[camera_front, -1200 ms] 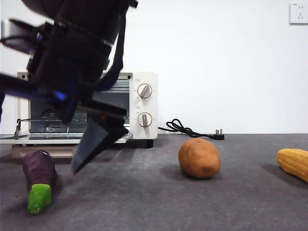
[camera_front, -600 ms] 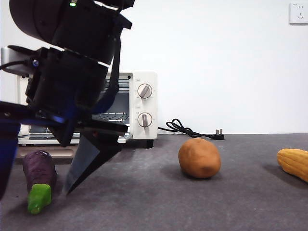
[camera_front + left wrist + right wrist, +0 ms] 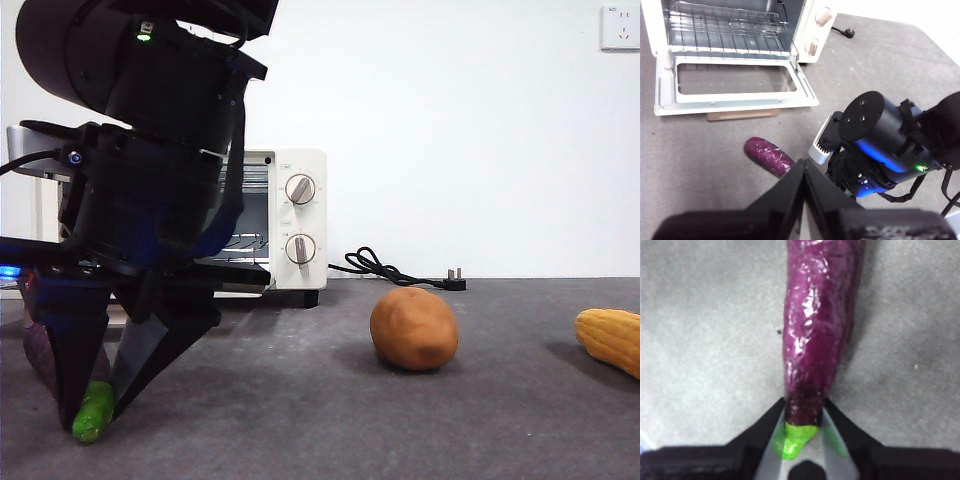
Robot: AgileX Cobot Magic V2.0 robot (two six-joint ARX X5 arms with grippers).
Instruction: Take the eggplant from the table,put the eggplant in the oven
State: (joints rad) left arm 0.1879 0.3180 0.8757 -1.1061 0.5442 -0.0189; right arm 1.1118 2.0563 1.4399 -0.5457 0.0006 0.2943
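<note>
The purple eggplant (image 3: 817,335) lies on the grey table (image 3: 700,340), its green stem end (image 3: 92,415) toward the camera in the front view. My right gripper (image 3: 804,407) reaches down over it, and its two jaws press against both sides of the eggplant just behind the stem. In the front view this gripper (image 3: 98,400) hides most of the purple body. The left gripper (image 3: 803,167) hangs high above, jaws together and holding nothing, and from there the eggplant (image 3: 767,156) shows a short way in front of the oven (image 3: 810,20), whose door (image 3: 735,92) is folded down flat.
A brown potato (image 3: 414,328) sits mid-table and a yellow corn cob (image 3: 610,340) lies at the right edge. The oven's black cord (image 3: 385,268) runs along the back by the wall. The wire rack (image 3: 725,20) shows inside the oven.
The right arm came down over the eggplant. Its jaws, spread wide a moment ago, have closed onto the eggplant near the stem.
</note>
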